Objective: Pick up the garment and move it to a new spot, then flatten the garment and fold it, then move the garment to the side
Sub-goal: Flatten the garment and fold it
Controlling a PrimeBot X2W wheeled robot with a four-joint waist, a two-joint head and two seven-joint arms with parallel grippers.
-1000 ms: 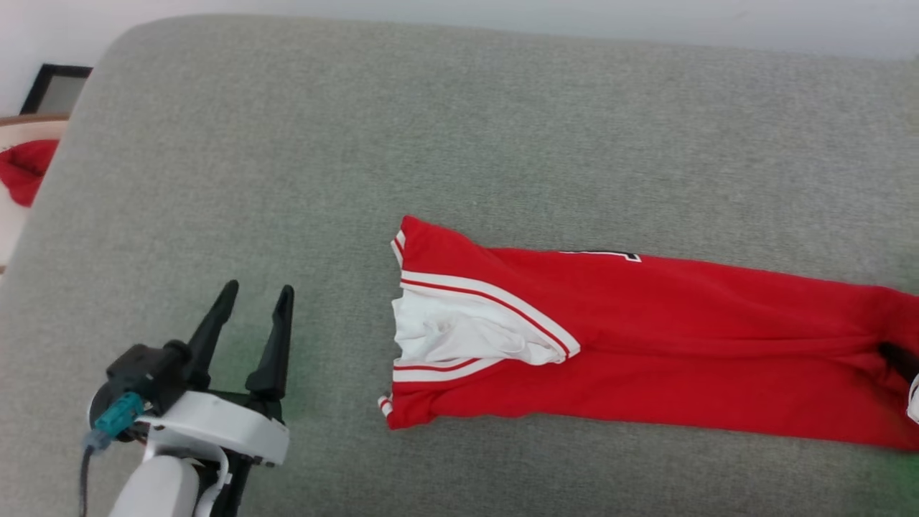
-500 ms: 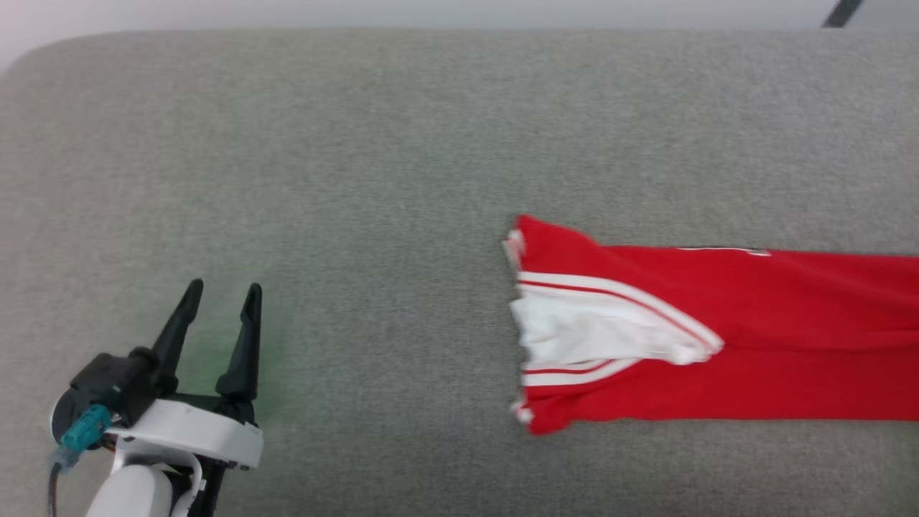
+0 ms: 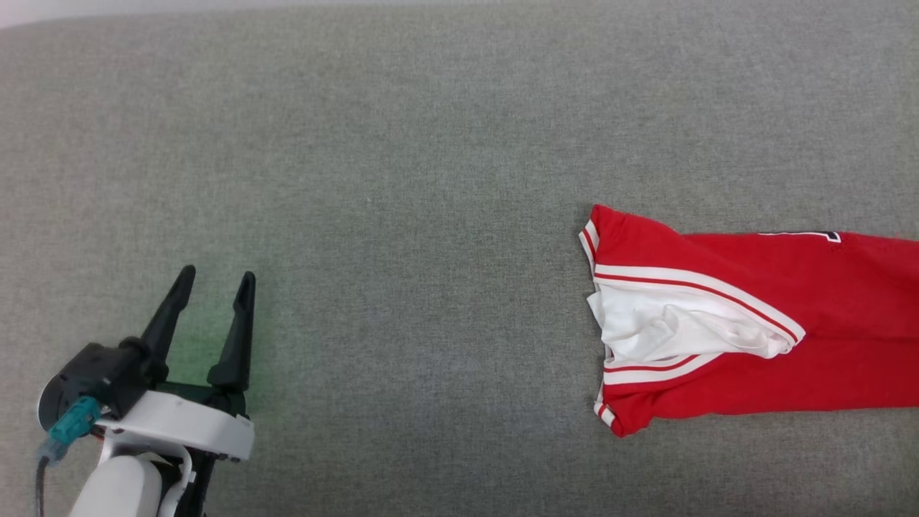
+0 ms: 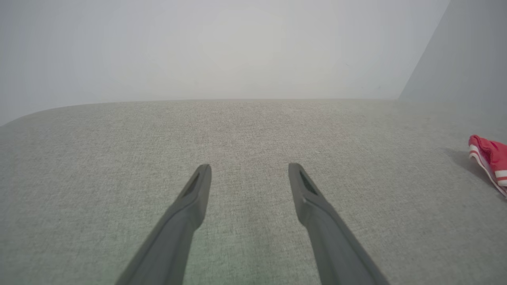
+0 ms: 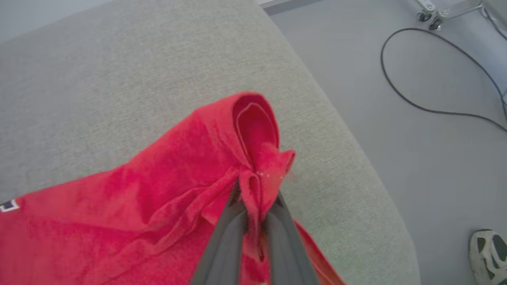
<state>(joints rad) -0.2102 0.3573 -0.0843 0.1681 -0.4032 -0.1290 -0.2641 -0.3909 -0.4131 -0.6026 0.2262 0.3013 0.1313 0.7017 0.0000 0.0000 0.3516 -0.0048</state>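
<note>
The garment (image 3: 790, 287), a red jersey with white-and-red striped trim and its white inside showing at one armhole, lies stretched out on the grey cushion (image 3: 402, 179) at the right of the head view and runs off the right edge. In the right wrist view my right gripper (image 5: 257, 194) is shut on a bunched fold of the garment (image 5: 158, 190) near the cushion's rounded end. My left gripper (image 3: 217, 273) hovers open and empty at the lower left, far from the cloth. The left wrist view shows its fingers (image 4: 249, 166) spread over bare cushion, with a corner of the garment (image 4: 489, 152) at the far right.
Beyond the cushion's end (image 5: 356, 158) in the right wrist view is grey floor with a black cable (image 5: 416, 99), a metal wheeled leg (image 5: 435, 10) and a white shoe (image 5: 489, 253). A pale wall (image 4: 237, 47) rises behind the cushion.
The head camera has shifted, and the cushion's left edge has left the picture. The garment has slid to the right across the cushion. My left gripper stays open.
</note>
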